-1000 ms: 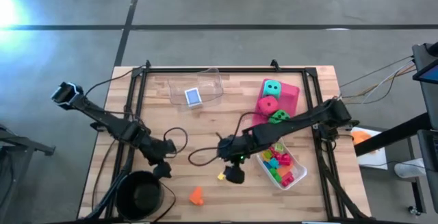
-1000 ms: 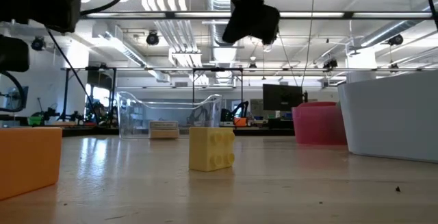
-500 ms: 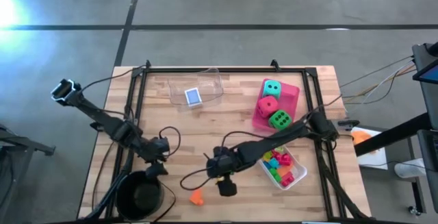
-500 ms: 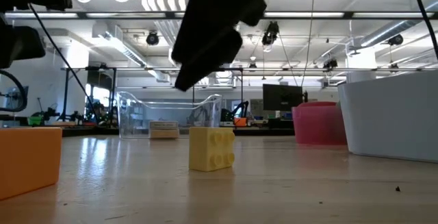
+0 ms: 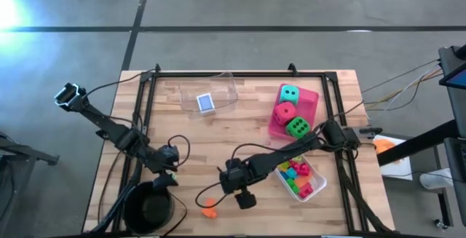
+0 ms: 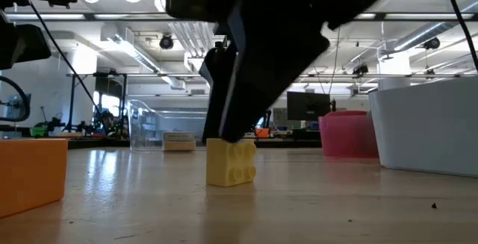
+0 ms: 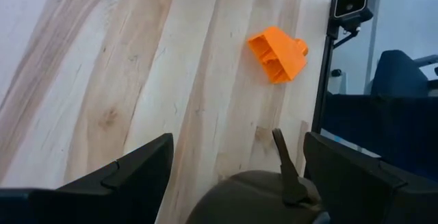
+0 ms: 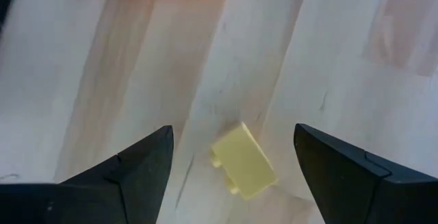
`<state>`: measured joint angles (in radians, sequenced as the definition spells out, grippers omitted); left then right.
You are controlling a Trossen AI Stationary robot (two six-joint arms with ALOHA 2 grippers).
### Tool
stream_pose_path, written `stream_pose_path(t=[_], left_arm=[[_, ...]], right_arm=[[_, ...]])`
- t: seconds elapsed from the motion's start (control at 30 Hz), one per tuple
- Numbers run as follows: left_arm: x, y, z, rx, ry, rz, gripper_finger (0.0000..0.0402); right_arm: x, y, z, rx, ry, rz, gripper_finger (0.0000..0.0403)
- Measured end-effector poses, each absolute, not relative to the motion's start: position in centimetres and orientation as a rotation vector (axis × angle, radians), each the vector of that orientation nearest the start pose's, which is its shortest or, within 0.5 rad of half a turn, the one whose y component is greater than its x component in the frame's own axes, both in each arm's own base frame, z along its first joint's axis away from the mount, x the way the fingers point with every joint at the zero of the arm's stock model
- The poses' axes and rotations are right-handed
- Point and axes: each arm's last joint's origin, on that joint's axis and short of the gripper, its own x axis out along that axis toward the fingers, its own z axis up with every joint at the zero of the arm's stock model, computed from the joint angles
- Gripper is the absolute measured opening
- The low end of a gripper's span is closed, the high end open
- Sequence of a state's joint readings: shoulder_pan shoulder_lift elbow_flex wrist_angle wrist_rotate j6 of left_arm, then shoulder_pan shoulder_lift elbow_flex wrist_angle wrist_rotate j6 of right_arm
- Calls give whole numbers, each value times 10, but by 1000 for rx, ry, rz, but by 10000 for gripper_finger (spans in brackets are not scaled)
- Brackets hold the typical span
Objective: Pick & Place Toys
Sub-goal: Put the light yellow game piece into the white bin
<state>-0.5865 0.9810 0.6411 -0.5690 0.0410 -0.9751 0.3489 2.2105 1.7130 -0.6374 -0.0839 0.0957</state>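
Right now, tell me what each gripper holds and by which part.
Nothing is held. The right gripper is open over the yellow brick, which lies between its fingers on the table. The left gripper is open and empty.

No writing, label, brand, number or sign can be read anywhere; the dice [image 5: 289, 110] carry only dots, not figures; the blue box [image 5: 206, 102] shows a pale panel too small to make out; the far-off monitor [image 6: 305, 107] in the room is dark.
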Motion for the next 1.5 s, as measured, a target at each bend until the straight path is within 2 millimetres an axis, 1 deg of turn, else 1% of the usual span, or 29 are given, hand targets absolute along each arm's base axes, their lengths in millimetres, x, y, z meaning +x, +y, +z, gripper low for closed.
stream_pose_path(t=[0.17, 0.27, 0.63, 0.73, 0.77, 0.9, 1.1, 1.2, 1.3, 1.4, 1.5], left_arm=[[152, -103, 222, -633, 1076, -100, 328], [152, -103, 222, -647, 1077, -92, 328], [152, -103, 222, -652, 1077, -94, 328], [152, -103, 222, -653, 1077, -94, 328], [152, -103, 222, -653, 1077, -93, 328], [152, -103, 222, -659, 1078, -90, 328], [152, -103, 222, -659, 1078, -90, 328], [152, -103, 222, -662, 1078, -88, 328], [153, -103, 221, -686, 1081, -73, 328], [153, -103, 221, -738, 1081, -34, 328], [154, -102, 221, -877, 1059, 89, 328]], right_arm=[[431, 158, 154, -106, 1154, 356, 295], [430, 157, 151, -126, 1161, 366, 279], [430, 156, 150, -169, 1153, 384, 124], [430, 156, 150, -181, 1150, 391, 89], [430, 156, 150, -181, 1150, 391, 83], [430, 156, 150, -173, 1152, 386, 83], [429, 156, 150, -108, 1165, 345, 83], [428, 156, 153, -61, 1177, 319, 83], [426, 157, 161, -1, 1173, 293, 83], [424, 158, 170, 64, 1167, 279, 83], [421, 158, 180, 142, 1171, 232, 83]])
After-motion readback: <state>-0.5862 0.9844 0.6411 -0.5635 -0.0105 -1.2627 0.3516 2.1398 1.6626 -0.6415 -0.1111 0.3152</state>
